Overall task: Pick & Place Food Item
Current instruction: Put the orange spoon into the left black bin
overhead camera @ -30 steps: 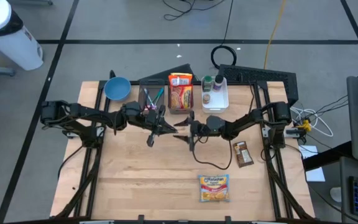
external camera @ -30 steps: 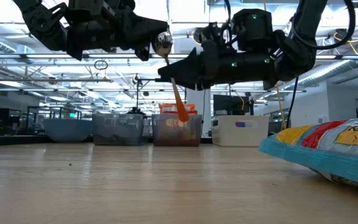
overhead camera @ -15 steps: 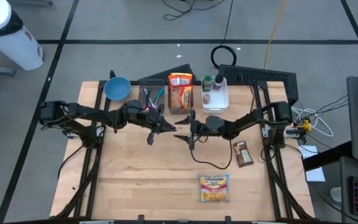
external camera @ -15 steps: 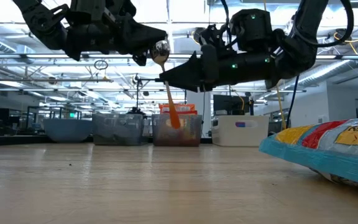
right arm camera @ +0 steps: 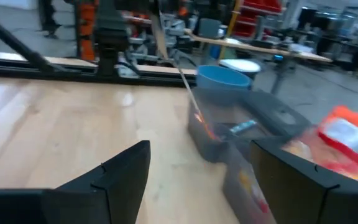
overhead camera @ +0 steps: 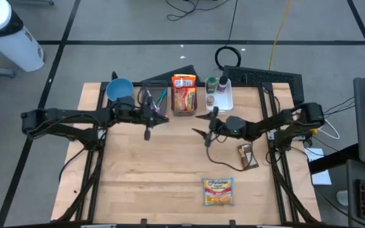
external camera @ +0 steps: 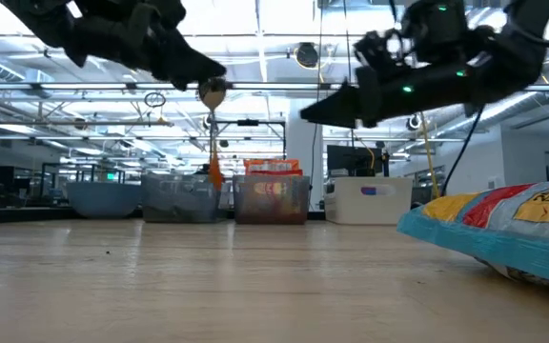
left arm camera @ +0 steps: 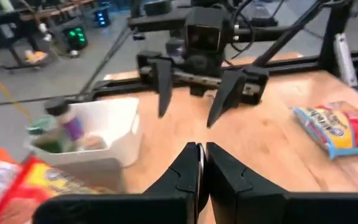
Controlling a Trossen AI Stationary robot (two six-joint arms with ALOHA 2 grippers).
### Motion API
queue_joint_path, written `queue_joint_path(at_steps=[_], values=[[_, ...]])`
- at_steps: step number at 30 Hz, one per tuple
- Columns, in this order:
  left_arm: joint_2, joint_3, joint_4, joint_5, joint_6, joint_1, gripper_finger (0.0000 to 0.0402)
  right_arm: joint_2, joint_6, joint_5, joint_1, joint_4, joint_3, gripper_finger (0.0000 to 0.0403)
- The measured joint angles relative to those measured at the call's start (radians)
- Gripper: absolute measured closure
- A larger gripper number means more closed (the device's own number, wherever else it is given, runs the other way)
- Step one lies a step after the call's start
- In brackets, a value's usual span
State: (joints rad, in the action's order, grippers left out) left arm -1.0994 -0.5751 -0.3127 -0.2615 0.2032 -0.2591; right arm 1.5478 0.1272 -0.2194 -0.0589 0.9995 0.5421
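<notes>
A spoon (external camera: 213,133) with a metal bowl and an orange handle hangs from my left gripper (external camera: 201,76), which is shut on it above the table's far middle, near the grey utensil bin (overhead camera: 154,101). My right gripper (overhead camera: 200,124) hovers open and empty right of centre, facing the left one. In the left wrist view it is the open gripper (left arm camera: 191,93) across the table. A ramen packet (overhead camera: 218,190) lies flat near the table's front edge. A chocolate bar (overhead camera: 247,156) lies on the table under the right arm. My left gripper pinches the spoon between its two fingers right at the bowl end (external camera: 213,93). The fingers come nearly level from the table's left. The spoon hangs upright below them, orange handle end (external camera: 215,173) down, clear of the table.
Along the far edge stand a blue bowl (overhead camera: 119,90), the utensil bin, a bin of ramen packets (overhead camera: 184,95) and a white bin with bottles (overhead camera: 219,92). Bare wood lies between the arms and the front packet.
My left gripper has drawn back toward the table's left and far edge, still shut on the spoon. The spoon's handle has swung from slanting to hanging straight down. My right gripper has pulled back toward the table's right edge.
</notes>
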Motion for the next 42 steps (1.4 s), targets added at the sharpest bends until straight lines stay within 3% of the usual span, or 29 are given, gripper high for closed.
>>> queue_joint_path(at_steps=[8,15,25,30,42], values=[[0.155,0.000,0.073,0.071,0.098,-0.029,0.0386,-0.056,-0.077,-0.023,-0.001,0.147,-0.157,0.0140],[0.178,0.000,0.139,0.081,0.204,-0.098,0.0386,-0.056,-0.110,-0.072,-0.003,0.178,-0.200,0.0140],[0.057,0.001,0.153,0.076,0.206,-0.285,0.0385,-0.056,-0.106,-0.068,-0.007,0.179,-0.200,0.0140],[-0.026,0.001,0.120,-0.003,0.188,-0.361,0.0387,-0.056,-0.101,-0.068,-0.007,0.179,-0.200,0.0140],[-0.223,0.001,0.003,-0.026,0.246,-0.407,0.0387,-0.056,-0.088,-0.068,-0.007,0.178,-0.199,0.0140]])
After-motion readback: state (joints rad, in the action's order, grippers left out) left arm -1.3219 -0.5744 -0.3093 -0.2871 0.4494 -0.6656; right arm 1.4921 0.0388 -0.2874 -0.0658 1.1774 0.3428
